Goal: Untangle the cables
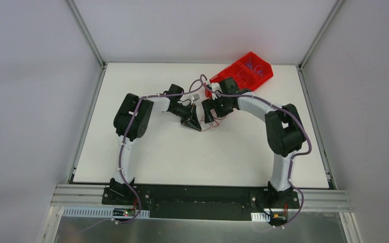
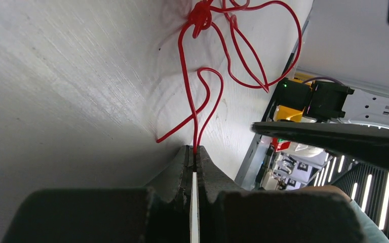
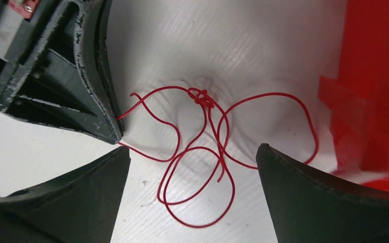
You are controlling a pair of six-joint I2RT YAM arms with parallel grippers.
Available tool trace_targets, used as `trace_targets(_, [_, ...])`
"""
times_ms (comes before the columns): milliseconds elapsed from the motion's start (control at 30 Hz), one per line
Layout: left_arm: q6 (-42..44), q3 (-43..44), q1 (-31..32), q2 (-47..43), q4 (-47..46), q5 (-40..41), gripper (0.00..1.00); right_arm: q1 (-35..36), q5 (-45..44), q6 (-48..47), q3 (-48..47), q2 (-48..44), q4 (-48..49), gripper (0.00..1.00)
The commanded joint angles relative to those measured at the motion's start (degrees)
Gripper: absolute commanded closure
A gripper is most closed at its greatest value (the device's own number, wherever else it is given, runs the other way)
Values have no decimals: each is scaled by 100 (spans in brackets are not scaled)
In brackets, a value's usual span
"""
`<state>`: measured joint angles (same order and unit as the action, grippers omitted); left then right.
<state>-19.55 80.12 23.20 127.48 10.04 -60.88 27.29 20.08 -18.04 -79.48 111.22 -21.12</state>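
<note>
A tangle of thin red cables (image 3: 202,152) lies on the white table, joined at a small knot (image 3: 200,97). In the left wrist view the knot (image 2: 200,16) is at the top and loops run down to my left gripper (image 2: 196,150). The left gripper is shut on a red cable strand at its fingertips. My right gripper (image 3: 192,152) is open, its fingers (image 3: 294,177) straddling the loops just above the table. In the top view both grippers meet at the table's middle, left (image 1: 196,123) and right (image 1: 208,118), over the red cables (image 1: 214,124). No blue cable shows on the table.
A red bin (image 1: 243,73) with compartments holding more thin wires stands at the back right, close behind the right arm; its wall shows in the right wrist view (image 3: 375,86). Grey walls surround the white table (image 1: 182,157).
</note>
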Motion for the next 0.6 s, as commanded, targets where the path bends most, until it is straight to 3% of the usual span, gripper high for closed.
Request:
trace_targets(0, [54,101,-21,153,-19,74,100,183,-250,-485,-251,266,30,1])
trace_targets(300, [-148,190,-113,288,-11,-120,100,515,-840,-714,-794,753,-513,13])
trace_targets(567, [-521,240,-165,485,-107,-446,100,728,-1152,-478,-339,506,-402,18])
